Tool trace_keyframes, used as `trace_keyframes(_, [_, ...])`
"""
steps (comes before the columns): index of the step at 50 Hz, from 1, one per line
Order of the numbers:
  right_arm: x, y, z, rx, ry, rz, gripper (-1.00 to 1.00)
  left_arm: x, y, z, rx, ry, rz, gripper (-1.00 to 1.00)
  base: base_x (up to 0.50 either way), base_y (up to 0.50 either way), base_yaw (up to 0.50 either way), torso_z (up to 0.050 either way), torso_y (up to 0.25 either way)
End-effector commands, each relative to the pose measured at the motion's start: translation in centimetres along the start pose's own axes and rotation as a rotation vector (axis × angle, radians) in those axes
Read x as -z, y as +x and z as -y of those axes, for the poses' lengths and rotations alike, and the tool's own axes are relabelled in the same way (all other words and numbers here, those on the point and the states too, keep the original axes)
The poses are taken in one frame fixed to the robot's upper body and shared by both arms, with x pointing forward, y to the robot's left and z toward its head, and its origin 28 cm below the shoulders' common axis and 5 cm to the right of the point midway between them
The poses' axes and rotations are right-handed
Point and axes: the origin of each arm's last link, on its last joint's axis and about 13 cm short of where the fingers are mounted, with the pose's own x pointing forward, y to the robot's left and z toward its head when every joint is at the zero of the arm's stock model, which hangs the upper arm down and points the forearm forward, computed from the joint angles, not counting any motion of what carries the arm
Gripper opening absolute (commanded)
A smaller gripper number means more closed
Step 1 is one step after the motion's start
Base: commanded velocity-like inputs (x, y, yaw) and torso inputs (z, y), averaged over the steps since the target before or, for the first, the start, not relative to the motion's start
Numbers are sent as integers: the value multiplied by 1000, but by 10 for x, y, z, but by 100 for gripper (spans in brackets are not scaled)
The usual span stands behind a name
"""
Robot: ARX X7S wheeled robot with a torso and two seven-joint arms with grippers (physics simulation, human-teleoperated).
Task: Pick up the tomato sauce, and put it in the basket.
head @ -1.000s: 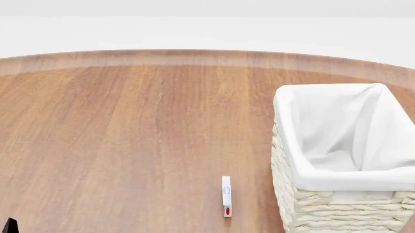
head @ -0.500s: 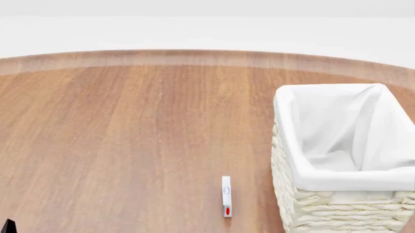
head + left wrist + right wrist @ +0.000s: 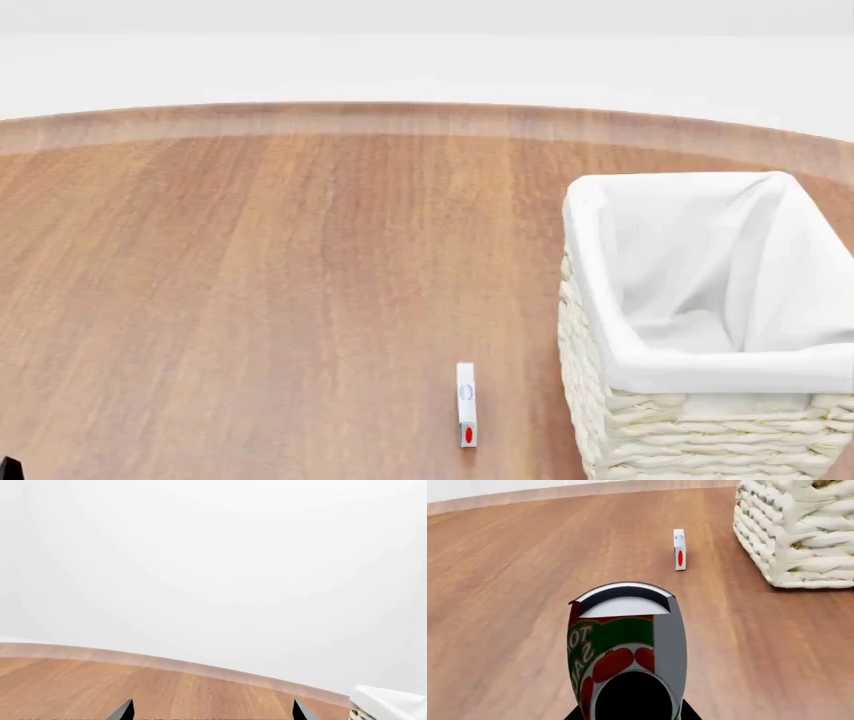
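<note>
Fingers, right: we are seeing the right gripper (image 3: 627, 715) only at the edge of its own wrist view, dark tips showing either side of the tomato sauce (image 3: 624, 650); it looks clamped on the can, which is standing up clear of the surface (image 3: 507, 580).
Fingers, left: two dark fingertips (image 3: 123, 711) of the left gripper (image 3: 212, 712) are standing well apart, holding nothing, pointing across the surface toward the far wall.
Count: we are counting one tomato sauce, one basket (image 3: 694, 330), one small white box (image 3: 466, 403) with a red mark.
Head view: the basket's white liner and hollow inside; the can is out of sight there.
Right wrist view only: the can, with box and basket beyond it.
</note>
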Motion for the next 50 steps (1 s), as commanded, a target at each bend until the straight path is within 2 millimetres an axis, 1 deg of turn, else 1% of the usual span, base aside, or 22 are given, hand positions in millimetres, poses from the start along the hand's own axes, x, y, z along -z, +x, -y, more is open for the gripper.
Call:
trace_keyframes(1, [-36, 31, -4, -43, -67, 34, -100, 0, -1, -1, -8, -2, -1, 100, 0, 0, 0, 0, 0])
trace_keyframes(8, [-59, 46, 0, -50, -136, 29, -100, 2, -3, -1, -5, -1, -8, 100, 0, 0, 0, 0, 0])
trace_keyframes(10, [-67, 52, 2, -49, -151, 30, -100, 2, -3, -1, -5, -3, -9, 100, 0, 0, 0, 0, 0])
trace_keyframes(11, [-74, 56, 3, -51, -152, 33, -100, 2, -3, -1, -5, -4, -9, 100, 0, 0, 0, 0, 0])
trace_keyframes(13, [-80, 59, 3, -56, -154, 36, -100, 2, -3, -1, -6, -5, -8, 100, 0, 0, 0, 0, 0])
trace_keyframes(16, [-97, 66, 2, -60, -177, 67, -100, 1, -3, -1, -7, -6, -7, 100, 0, 0, 0, 0, 0])
trace_keyframes(17, [-97, 66, 2, -60, -177, 67, -100, 1, -3, -1, -7, -6, -7, 100, 0, 0, 0, 0, 0])
trace_keyframes(19, [-111, 73, 0, -68, -181, 83, -100, 2, -3, -2, -9, -7, -8, 100, 0, 0, 0, 0, 0])
trace_keyframes(22, [-124, 82, -1, -66, -207, 97, -100, 3, -3, -3, -11, -9, -9, 100, 0, 0, 0, 0, 0])
trace_keyframes(23, [-131, 86, -2, -69, -198, 103, -100, 3, -3, -3, -12, -9, -10, 100, 0, 0, 0, 0, 0])
trace_keyframes(25, [-137, 91, -2, -65, -221, 109, -100, 3, -2, -4, -15, -11, -11, 100, 0, 0, 0, 0, 0])
trace_keyframes(26, [-145, 96, -3, -70, -219, 116, -100, 3, -2, -5, -17, -12, -10, 100, 0, 0, 0, 0, 0])
trace_keyframes(29, [-157, 102, -3, -67, -228, 119, -100, 3, -2, -5, -19, -12, -10, 100, 0, 0, 0, 0, 0])
trace_keyframes(30, [-164, 104, -3, -57, -238, 125, -100, 2, -2, -6, -21, -12, -10, 100, 0, 0, 0, 0, 0])
trace_keyframes(31, [-164, 104, -3, -57, -238, 125, -100, 2, -2, -6, -21, -12, -10, 100, 0, 0, 0, 0, 0])
trace_keyframes(32, [-174, 104, -3, -6, -258, 89, -100, 2, -2, -6, -24, -13, -10, 100, 0, 0, 0, 0, 10])
trace_keyframes(33, [-176, 103, -3, -9, -257, 102, -100, 2, -2, -6, -24, -13, -9, 100, 0, 0, 0, 0, 0])
trace_keyframes(50, [-176, 103, -3, -9, -257, 102, -100, 2, -2, -6, -24, -13, -9, 100, 0, 0, 0, 0, 0])
